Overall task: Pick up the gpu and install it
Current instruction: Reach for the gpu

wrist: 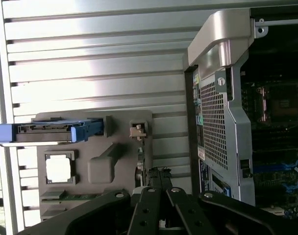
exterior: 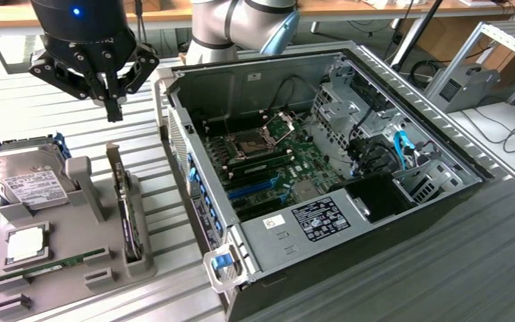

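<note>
Gpu (exterior: 131,221), slim black card with silver bracket, edge-up in grey plastic tray (exterior: 56,292), lower left of frame; likely light, stiff, fragile, best pinched along top edge; black gripper (exterior: 113,113) above, jaws closed, empty.

The silver-grey arm (exterior: 239,23), with a blue joint cap, bends in at the top of the exterior view, and its black gripper (exterior: 113,113) hangs pointing straight down. The two fingers (exterior: 112,94) are pressed together into one narrow blade, with the linkage bars (exterior: 70,70) splayed out to either side above them.
</note>
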`<state>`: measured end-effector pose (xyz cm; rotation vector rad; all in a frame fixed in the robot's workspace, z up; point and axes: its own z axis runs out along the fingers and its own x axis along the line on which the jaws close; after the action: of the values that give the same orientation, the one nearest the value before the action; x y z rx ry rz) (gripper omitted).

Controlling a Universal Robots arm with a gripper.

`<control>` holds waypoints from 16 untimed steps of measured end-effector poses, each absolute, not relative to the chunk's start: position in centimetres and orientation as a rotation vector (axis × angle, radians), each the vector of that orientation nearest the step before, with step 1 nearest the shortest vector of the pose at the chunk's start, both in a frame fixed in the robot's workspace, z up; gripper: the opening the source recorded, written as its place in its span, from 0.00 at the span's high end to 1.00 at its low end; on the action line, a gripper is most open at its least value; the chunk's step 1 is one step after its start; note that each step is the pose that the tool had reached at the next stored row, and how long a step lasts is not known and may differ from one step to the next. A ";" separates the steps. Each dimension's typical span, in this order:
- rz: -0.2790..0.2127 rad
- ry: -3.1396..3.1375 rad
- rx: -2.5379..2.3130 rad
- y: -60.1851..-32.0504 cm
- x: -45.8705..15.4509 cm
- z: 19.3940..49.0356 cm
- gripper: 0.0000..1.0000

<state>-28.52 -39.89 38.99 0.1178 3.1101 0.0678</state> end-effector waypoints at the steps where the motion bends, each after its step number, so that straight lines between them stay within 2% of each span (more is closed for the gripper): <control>1: 0.068 3.110 0.118 -39.9 -28.6 39.0 0.89; 16: 0.068 3.110 0.118 -39.9 -29.3 39.0 0.89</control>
<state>-29.27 -39.89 38.98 0.1178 3.1101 0.0678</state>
